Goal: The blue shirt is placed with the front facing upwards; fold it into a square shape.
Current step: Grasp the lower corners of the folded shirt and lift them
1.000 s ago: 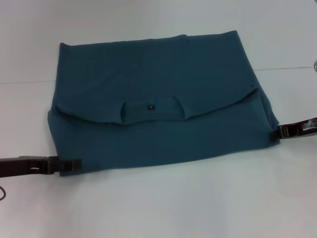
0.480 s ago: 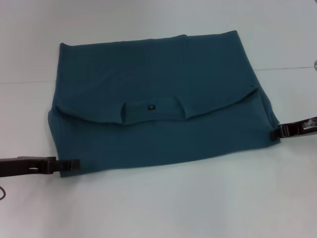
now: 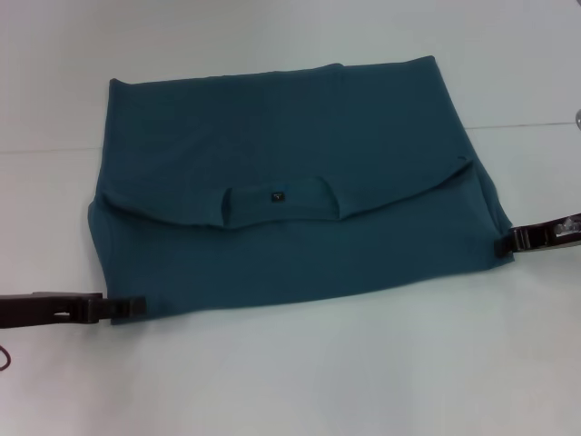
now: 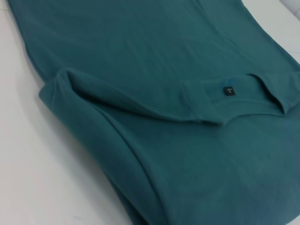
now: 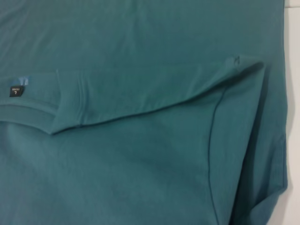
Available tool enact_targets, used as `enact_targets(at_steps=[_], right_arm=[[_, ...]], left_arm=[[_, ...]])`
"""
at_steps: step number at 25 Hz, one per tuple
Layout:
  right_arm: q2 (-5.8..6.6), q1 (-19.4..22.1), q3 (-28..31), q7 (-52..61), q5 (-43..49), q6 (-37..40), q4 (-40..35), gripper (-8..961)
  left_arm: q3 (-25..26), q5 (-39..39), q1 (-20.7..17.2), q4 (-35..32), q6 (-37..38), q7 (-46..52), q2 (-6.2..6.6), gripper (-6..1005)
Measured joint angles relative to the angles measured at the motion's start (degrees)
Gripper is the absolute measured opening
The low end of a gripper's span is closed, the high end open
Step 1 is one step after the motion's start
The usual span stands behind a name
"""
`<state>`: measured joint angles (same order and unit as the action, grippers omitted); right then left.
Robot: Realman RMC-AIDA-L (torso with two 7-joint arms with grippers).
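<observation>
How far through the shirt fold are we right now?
Partly done. The blue shirt already lies folded into a wide rectangle on the white table, collar edge and neck label lying across its middle. In hand: the right edge, in the right gripper; the left gripper sits open at the near left corner. Left: it is wider than deep, so likely another fold to square it.

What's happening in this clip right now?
A two-armed robot is folding a blue shirt on a white table. The shirt is already folded over itself into a rough rectangle, with the collar and its small dark neck label showing mid-cloth. The left end effector sits low at the near left corner of the fabric, and the right end effector is at the near right corner. An "L" is visible on the label.
</observation>
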<state>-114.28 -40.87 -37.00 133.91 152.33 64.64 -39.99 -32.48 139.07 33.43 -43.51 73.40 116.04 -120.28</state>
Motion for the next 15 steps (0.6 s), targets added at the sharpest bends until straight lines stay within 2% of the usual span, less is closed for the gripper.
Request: enact_targets(at_steps=[8, 15], right_arm=[[0.03, 0.00, 0.00, -0.11, -0.02, 0.04, 0.00, 32], [0.01, 0.05, 0.00, -0.20, -0.02, 0.05, 0.00, 32]], left_arm=[[-0.64, -0.20, 0.64, 0.88, 0.43, 0.58, -0.28, 890], [-0.42, 0.25, 1.57, 2.82, -1.12, 0.86, 0.08, 829]])
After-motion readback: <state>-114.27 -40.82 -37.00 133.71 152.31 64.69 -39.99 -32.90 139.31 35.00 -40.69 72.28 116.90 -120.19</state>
